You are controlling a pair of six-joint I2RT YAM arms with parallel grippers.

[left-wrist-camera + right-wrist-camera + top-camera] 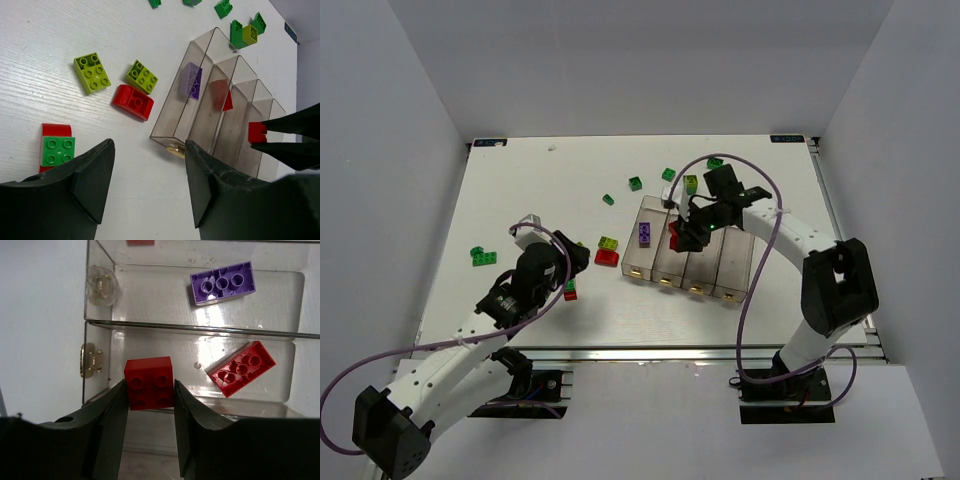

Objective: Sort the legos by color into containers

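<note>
**Sorting under way:** The right claw (149, 390) grips a square red brick (149, 382) by two opposite sides, its jaws closed partway onto the plastic. It holds the brick above the row of four clear bins (732, 270) on the white desk (520, 200). The brick hangs over the middle of the second bin from the left, as the overhead camera sees the row. How high it sits above the bin floor cannot be told. In that same bin lies an oblong red brick (242, 369), studs down and set at an angle. The leftmost bin beside it holds a purple brick (222, 282), also studs down.

The left claw (147, 170) stands partly open with nothing between its jaws, over bare desk just left of the bins' tab end. A dark green brick stacked on a red one (56, 149) rests a little farther left of the bins, near the claw's finger. Between that stack and the bins lies a curved red brick (132, 101), with two yellow-green bricks (141, 77) just beyond it. Several dark green bricks (635, 183) and a yellow-green one (691, 184) are scattered past the far end of the bins. One more dark green piece (480, 256) sits well to the left of the row.
</note>
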